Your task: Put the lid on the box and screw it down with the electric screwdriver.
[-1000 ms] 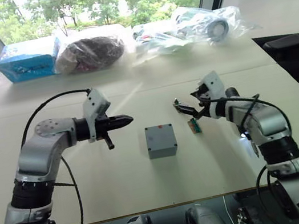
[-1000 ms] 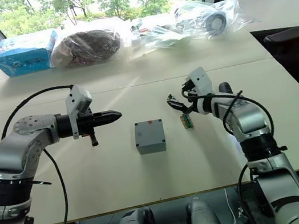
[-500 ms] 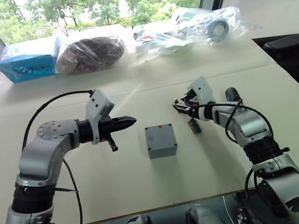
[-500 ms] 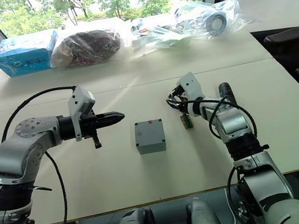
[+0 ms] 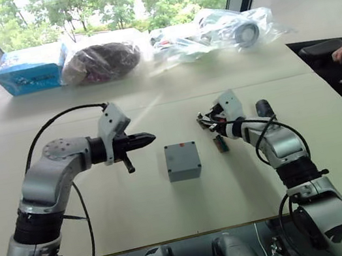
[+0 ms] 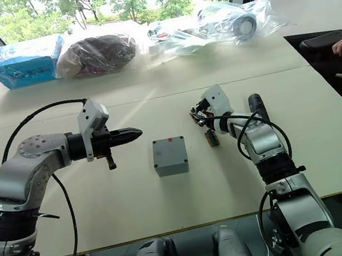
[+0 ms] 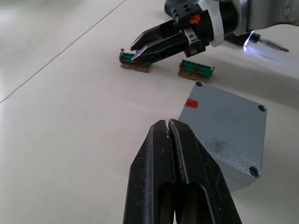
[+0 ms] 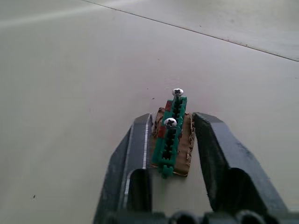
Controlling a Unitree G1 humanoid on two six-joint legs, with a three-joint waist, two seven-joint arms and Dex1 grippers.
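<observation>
Lying bit-end toward robot, electric screwdriver (image 5: 262, 109); right tool (image 8: 171, 120) narrowly straddling green strip (image 8: 168, 142).

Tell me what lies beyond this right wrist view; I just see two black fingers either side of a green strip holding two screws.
Observer: A grey box with its lid on sits on the table between the two arms.
Operator: Any more green strips?
Observer: Yes, a second green strip lies closer to the box.
Operator: What's the other arm doing?
Observer: The left gripper is shut and empty, above the table, pointing toward the box.
</observation>
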